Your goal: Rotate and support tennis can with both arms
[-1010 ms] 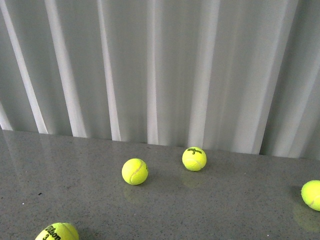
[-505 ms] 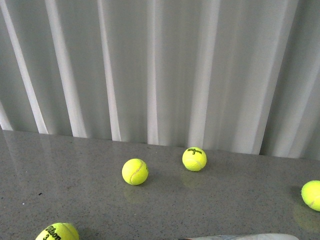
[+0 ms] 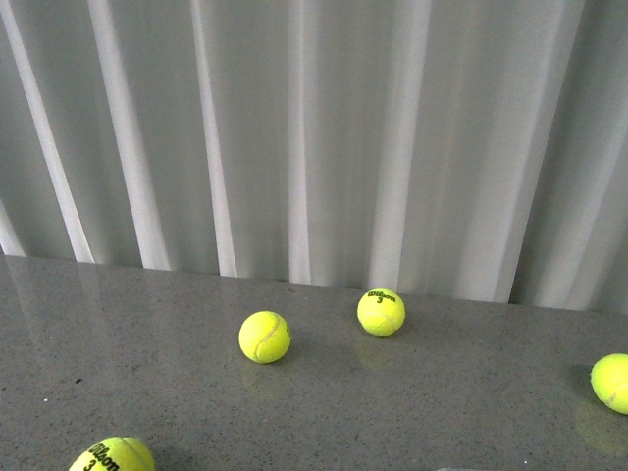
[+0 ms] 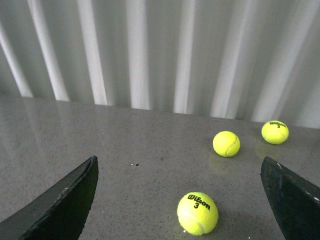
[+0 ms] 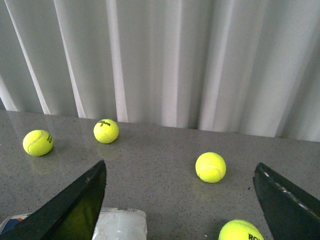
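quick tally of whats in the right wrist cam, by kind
tennis balls: 4
tennis can: 1, only partly in frame
gripper fingers: 2
total: 7

Balls lie well apart on the tabletop [image 3: 471, 392], and a curtain [image 3: 314, 137] hangs behind its far edge. The back ball [image 3: 381, 312] sits nearest the curtain, about centre. The middle ball [image 3: 265, 337] lies left of it, a little nearer me. The left ball [image 3: 112, 455] lies close to me at far left, ahead of my left hand [image 4: 178, 161]. The right ball [image 3: 610, 383] lies far right, ahead of my right hand [image 5: 180, 164], with a fifth ball [image 5: 240, 231] nearer me. The can [image 5: 122, 223] lies left of that, closest to me.
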